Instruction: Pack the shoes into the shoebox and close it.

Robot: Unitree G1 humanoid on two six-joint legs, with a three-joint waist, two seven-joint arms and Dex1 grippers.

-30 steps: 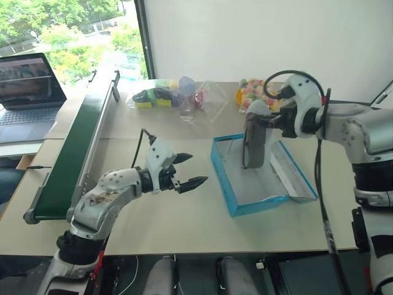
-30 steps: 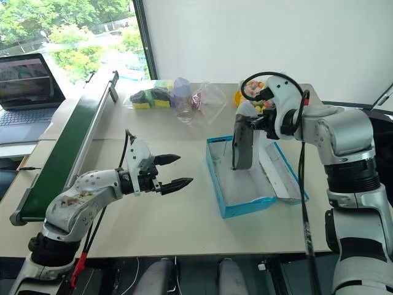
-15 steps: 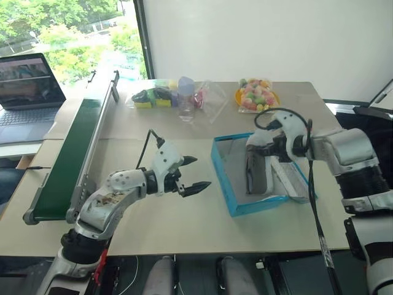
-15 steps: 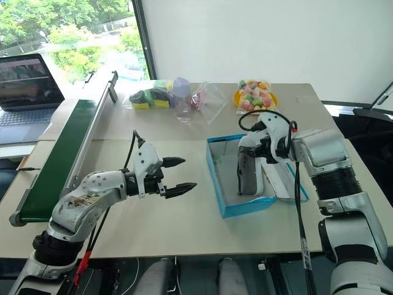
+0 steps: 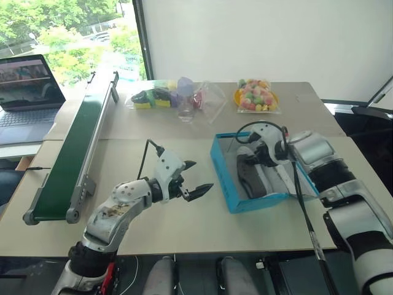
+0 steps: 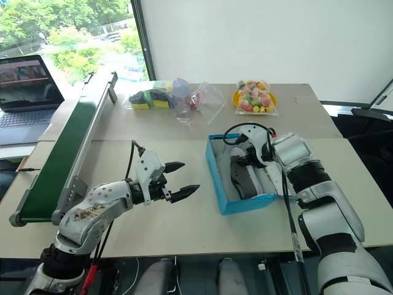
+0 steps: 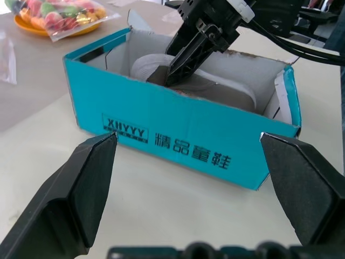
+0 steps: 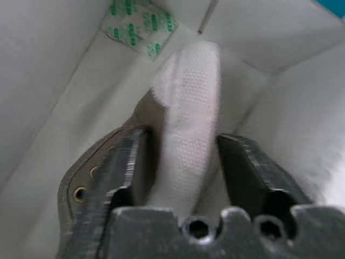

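The blue shoebox stands open right of the table's middle, its lid folded out flat on the far right side. A grey-taupe shoe with a white sole lies inside on its side; whether a second shoe lies beside it I cannot tell. My right gripper reaches down into the box, open, its fingers on either side of the shoe's white heel. My left gripper hovers wide open and empty over the table just left of the box, facing the box's printed blue wall.
A long green conveyor belt runs along the left side, with a laptop beyond it. At the back lie a plastic bag with sponges and a bottle and a yellow plate of wrapped sweets.
My right gripper has come down with the shoe from above the box into it, laid the shoe on its side and spread its fingers. My left gripper has hardly moved.
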